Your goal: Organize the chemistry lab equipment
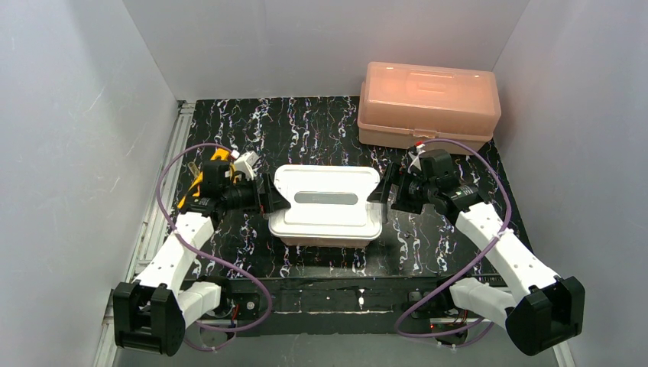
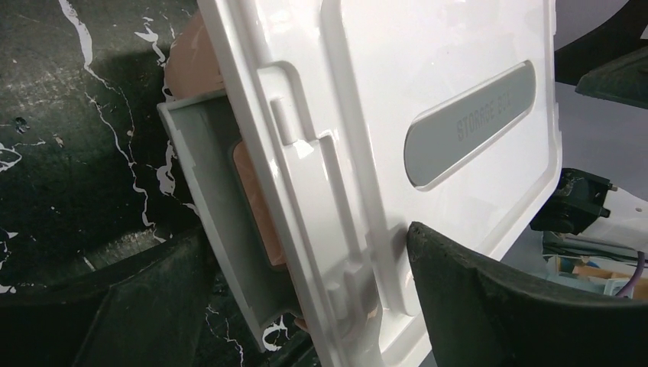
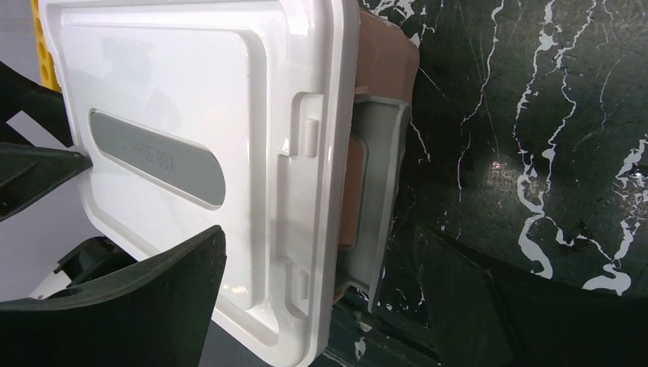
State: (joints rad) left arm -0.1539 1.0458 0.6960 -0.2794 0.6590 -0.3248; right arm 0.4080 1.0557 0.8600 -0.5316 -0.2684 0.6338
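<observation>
Black white-veined tabletop (image 1: 306,138) between grey walls (image 1: 76,115), yellow rack (image 1: 221,154) at left

The only readable writing is the embossed lettering "STORAGE BOX", which runs along the grey oval panel (image 3: 157,157) set into the white lid (image 3: 229,84).

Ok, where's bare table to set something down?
Back left: the table between the white lid and the rear wall, beside the pink tub. Also a narrow strip in front of the lid. Crowded at both lid ends: left gripper and yellow rack, right gripper.
</observation>
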